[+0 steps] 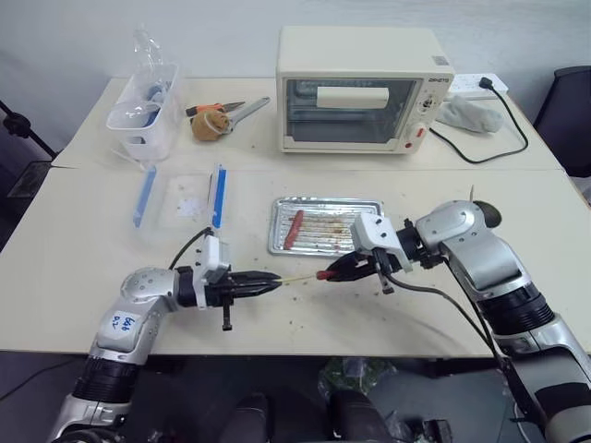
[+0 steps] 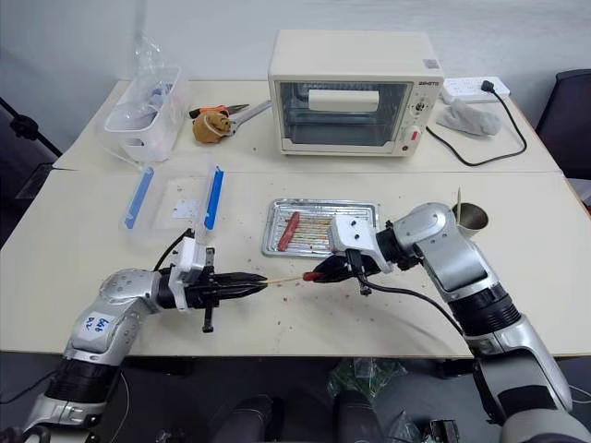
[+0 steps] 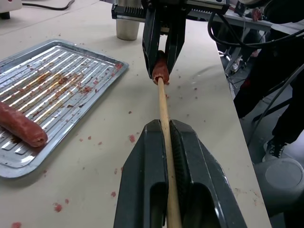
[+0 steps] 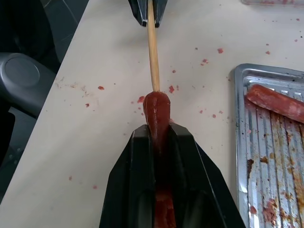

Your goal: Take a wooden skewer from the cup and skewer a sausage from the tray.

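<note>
Red crumbs speckle the pale tabletop (image 1: 111, 268) beneath the left end effector (image 1: 273, 282), clamped on the wooden skewer (image 1: 297, 277), and the right end effector (image 1: 325, 273), gripping the sausage (image 4: 156, 110); the tray (image 1: 325, 205) lies just beyond them.

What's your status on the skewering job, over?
Left hand shut on wooden skewer. Right hand shut on sausage. Skewer tip at sausage end, above table. Nothing in the way.

Head pair overhead; wrist views close, facing, sharing skewer (image 3: 164, 111).
</note>
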Robot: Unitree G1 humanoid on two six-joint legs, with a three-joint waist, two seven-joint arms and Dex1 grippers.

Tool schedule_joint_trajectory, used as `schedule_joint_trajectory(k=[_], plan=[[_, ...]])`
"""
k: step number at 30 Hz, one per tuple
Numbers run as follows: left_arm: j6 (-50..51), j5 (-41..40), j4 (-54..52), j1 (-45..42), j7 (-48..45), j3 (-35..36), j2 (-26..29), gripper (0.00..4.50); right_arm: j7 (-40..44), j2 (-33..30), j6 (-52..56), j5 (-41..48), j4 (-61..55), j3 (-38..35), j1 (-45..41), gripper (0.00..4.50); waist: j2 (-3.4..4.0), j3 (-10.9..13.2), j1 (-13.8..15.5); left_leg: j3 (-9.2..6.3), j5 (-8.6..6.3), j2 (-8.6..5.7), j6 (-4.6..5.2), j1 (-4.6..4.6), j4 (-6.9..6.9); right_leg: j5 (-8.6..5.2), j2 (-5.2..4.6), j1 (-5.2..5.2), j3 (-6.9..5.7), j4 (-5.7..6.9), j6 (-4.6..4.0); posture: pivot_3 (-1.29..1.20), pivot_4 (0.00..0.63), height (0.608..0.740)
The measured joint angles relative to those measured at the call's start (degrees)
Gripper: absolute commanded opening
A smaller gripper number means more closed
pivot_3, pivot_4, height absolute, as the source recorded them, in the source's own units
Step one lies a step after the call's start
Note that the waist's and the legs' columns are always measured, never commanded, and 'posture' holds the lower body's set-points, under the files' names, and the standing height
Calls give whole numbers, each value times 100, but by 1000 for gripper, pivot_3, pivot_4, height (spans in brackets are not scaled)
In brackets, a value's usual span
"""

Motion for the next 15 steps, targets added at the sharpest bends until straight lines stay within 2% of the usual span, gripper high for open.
schedule_joint_trajectory(k=[15], plan=[[115, 452, 262, -609, 46, -327, -306, 0, -46, 57, 81, -270, 0, 133, -223, 259, 0, 0, 11, 2, 0, -3, 0, 0, 4, 0, 1, 0, -13, 4, 0, 0, 150, 740]])
